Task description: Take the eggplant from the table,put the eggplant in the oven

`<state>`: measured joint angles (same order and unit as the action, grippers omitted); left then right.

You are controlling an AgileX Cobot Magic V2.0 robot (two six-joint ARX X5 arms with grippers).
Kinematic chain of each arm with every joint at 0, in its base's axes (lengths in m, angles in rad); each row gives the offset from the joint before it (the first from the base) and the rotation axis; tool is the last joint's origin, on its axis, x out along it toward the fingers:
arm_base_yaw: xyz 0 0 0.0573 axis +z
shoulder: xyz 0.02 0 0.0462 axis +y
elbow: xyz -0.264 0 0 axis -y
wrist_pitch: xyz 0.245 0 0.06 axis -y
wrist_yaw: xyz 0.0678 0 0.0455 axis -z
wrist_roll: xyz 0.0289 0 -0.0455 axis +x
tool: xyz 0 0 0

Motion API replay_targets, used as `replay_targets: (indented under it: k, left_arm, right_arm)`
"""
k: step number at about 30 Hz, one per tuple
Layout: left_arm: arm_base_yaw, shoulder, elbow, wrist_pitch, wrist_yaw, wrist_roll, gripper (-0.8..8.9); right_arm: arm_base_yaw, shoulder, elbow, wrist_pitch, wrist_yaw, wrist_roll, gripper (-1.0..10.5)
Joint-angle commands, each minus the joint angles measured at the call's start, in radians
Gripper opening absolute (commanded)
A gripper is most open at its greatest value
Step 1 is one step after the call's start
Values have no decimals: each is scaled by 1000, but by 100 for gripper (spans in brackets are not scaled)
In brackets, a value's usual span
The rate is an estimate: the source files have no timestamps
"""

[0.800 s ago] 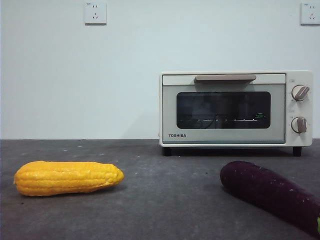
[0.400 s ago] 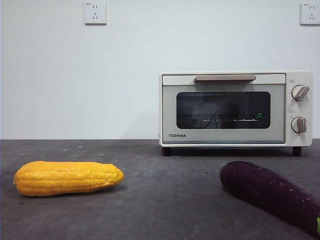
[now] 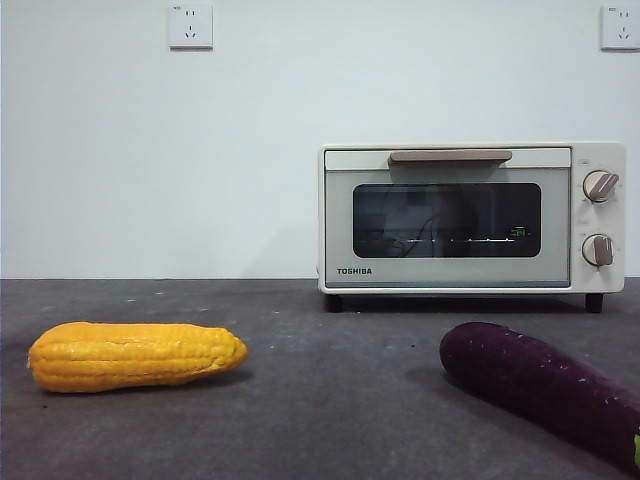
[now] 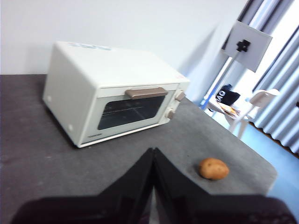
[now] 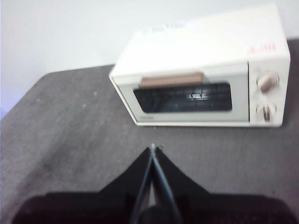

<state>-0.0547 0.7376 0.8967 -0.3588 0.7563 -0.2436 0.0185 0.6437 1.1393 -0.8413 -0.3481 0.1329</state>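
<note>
The eggplant [image 3: 545, 390] is seen lying on the table [image 3: 330, 400] at the front right of the front view, its rounded dark purple end pointing toward the middle and its body running off the right edge, where a sliver of green stem is just visible. It is untouched by either gripper. The oven [image 3: 472, 217] stands behind it, well apart, toward the back of the table against the white wall. Its door is shut, the tan handle [image 3: 451, 156] lies across the top of the door, and two knobs [image 3: 599, 186] are set one above the other on its right side. A wire rack can be made out through the dark glass.

A corn cob [image 3: 135, 355] lies at the front left, well apart from the eggplant.

In the left wrist view, the left gripper [image 4: 153, 156] is held above the table with its jaws pressed together on nothing, facing the oven [image 4: 114, 95]. A small brown potato [image 4: 214, 168] is seen near the table's edge. In the right wrist view, the right gripper [image 5: 153, 148] is likewise clenched and empty, raised over bare table in front of the oven [image 5: 205, 77].

Two wall sockets [image 3: 191, 26] are mounted high on the wall.
</note>
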Motion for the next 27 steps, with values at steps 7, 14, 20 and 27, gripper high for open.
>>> replay_targets:
  k: [7,14,20,27]
  left_arm:
    - [-109,173,206,-103,10,121,-6]
    - [-185,263,285,-105,2,146,-6]
    - [-217,311,297,-96,-42,168,-6]
    - [-252,359,297,-78,-122,201,-6]
  right_arm:
    - [2,105,205,-80,-4,-55,11]
    - [2,119,218,-143,-4,-60,11]
    - [2,119,218,-163,-23,-60,259]
    - [3,126,218,-237,-57,-65,505]
